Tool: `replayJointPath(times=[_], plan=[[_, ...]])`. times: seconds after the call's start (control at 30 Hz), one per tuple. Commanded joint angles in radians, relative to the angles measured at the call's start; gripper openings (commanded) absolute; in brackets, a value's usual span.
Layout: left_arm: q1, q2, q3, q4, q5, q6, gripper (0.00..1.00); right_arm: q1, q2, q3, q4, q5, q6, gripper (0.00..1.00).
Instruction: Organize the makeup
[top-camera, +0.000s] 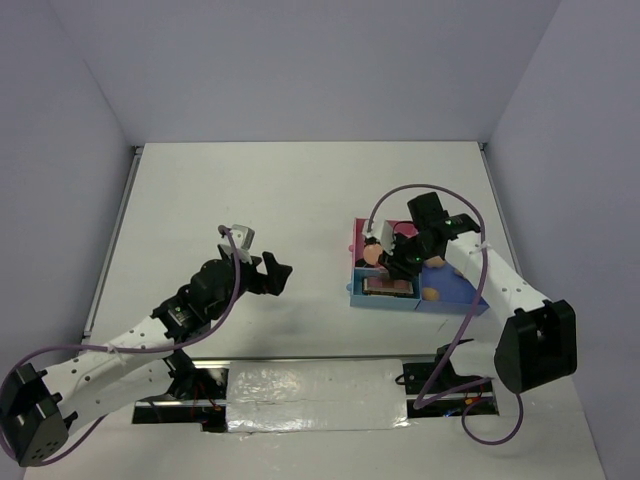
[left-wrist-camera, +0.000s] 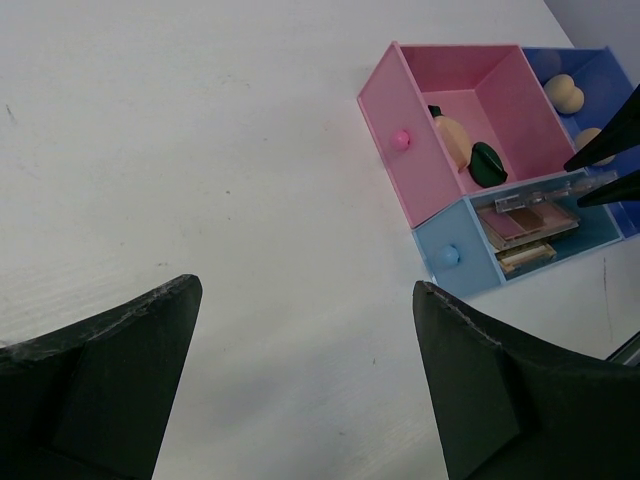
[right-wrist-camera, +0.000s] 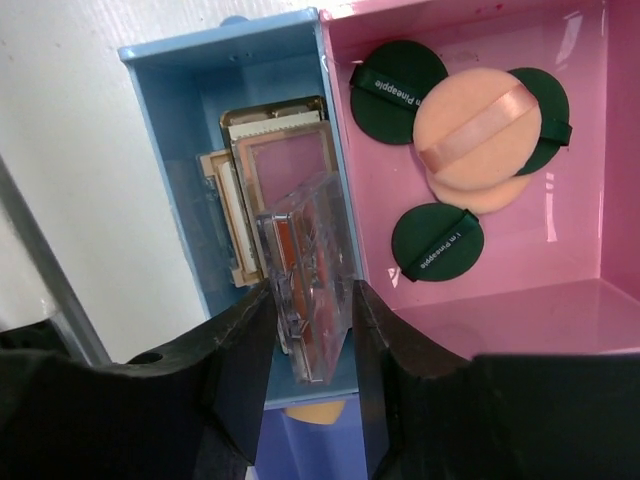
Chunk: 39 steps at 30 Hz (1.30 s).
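Observation:
My right gripper (right-wrist-camera: 312, 300) is opening around a clear palette with red-orange squares (right-wrist-camera: 300, 250), tilted on edge over the light-blue compartment (right-wrist-camera: 180, 150) of the tray. Other palettes (right-wrist-camera: 285, 155) lie stacked in that compartment. The pink compartment (right-wrist-camera: 580, 230) holds dark green discs (right-wrist-camera: 436, 242) and flat peach pads (right-wrist-camera: 478, 125). A peach sponge (right-wrist-camera: 320, 410) shows in the darker blue compartment below. In the top view the right gripper (top-camera: 400, 262) is over the tray (top-camera: 385, 300). My left gripper (top-camera: 272, 272) is open and empty above bare table, left of the tray (left-wrist-camera: 385, 120).
The left wrist view shows two peach sponges (left-wrist-camera: 562, 92) in the dark blue compartment and small knobs on the tray's front walls (left-wrist-camera: 401, 140). Grey walls enclose the white table (top-camera: 250, 200). A foil-covered strip (top-camera: 315, 395) lies at the near edge.

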Motion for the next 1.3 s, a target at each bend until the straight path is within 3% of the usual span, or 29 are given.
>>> replayJointPath(times=[0.0, 0.27, 0.47, 0.57, 0.6, 0.63, 0.77, 0.8, 0.9, 1.27], plan=[[-0.001, -0.012, 0.011, 0.022, -0.018, -0.021, 0.99, 0.008, -0.047, -0.026, 0.093, 0.027, 0.010, 0.44], [-0.001, -0.034, 0.004, 0.027, -0.019, -0.032, 0.99, 0.008, -0.168, 0.032, -0.089, -0.152, -0.074, 0.48], [-0.001, -0.043, 0.004, 0.030, -0.015, -0.032, 0.99, 0.008, -0.211, 0.080, -0.120, -0.225, -0.019, 0.56], [0.001, -0.046, 0.004, 0.034, -0.005, -0.044, 0.99, 0.007, -0.252, 0.062, -0.018, -0.209, 0.082, 0.70], [-0.001, -0.046, 0.005, 0.030, -0.013, -0.052, 0.99, 0.008, -0.271, 0.034, 0.036, -0.191, 0.131, 0.96], [-0.001, -0.045, 0.008, 0.013, -0.019, -0.059, 0.99, 0.005, -0.307, 0.016, 0.158, -0.139, 0.235, 1.00], [0.001, -0.042, 0.024, -0.033, -0.047, -0.096, 0.99, 0.007, -0.355, -0.137, 0.497, 0.103, 0.501, 1.00], [-0.001, -0.042, 0.027, -0.041, -0.048, -0.098, 0.99, 0.008, -0.343, -0.138, 0.498, 0.160, 0.538, 1.00], [-0.001, -0.049, 0.034, -0.055, -0.045, -0.093, 0.99, -0.009, -0.289, -0.075, 0.404, 0.128, 0.510, 1.00], [-0.001, -0.103, 0.039, -0.073, -0.054, -0.111, 0.99, -0.048, -0.354, -0.083, 0.513, 0.182, 0.722, 1.00]])
